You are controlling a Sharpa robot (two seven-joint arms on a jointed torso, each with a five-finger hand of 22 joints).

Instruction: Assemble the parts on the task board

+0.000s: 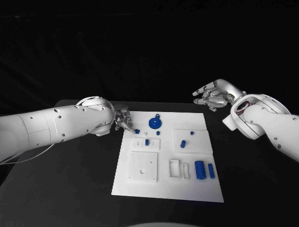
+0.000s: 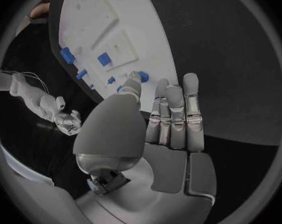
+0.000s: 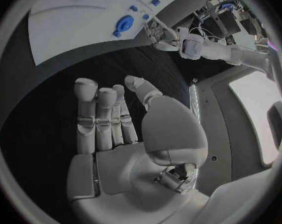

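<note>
The task board (image 1: 169, 182) is a flat white rectangular plate with a matte surface. It lies in the middle of the black bench (image 1: 67, 189), and its long axis runs away from the robot. On its far part lies a round blue disc part (image 1: 155, 124) with a small knob at its far edge. Nearer, on the right side, two blue cylindrical pegs (image 1: 204, 169) lie side by side, and their long axes follow the long axis of the board. Between them and the disc are some smaller blue pieces.

The left robot hand (image 1: 124, 122), silver and smooth, is at the far left corner of the board; its fingers are partly curled and holding nothing. The right robot hand (image 1: 213, 96) hovers beyond the far right corner, apart from the board, with fingers loosely spread and empty.
</note>
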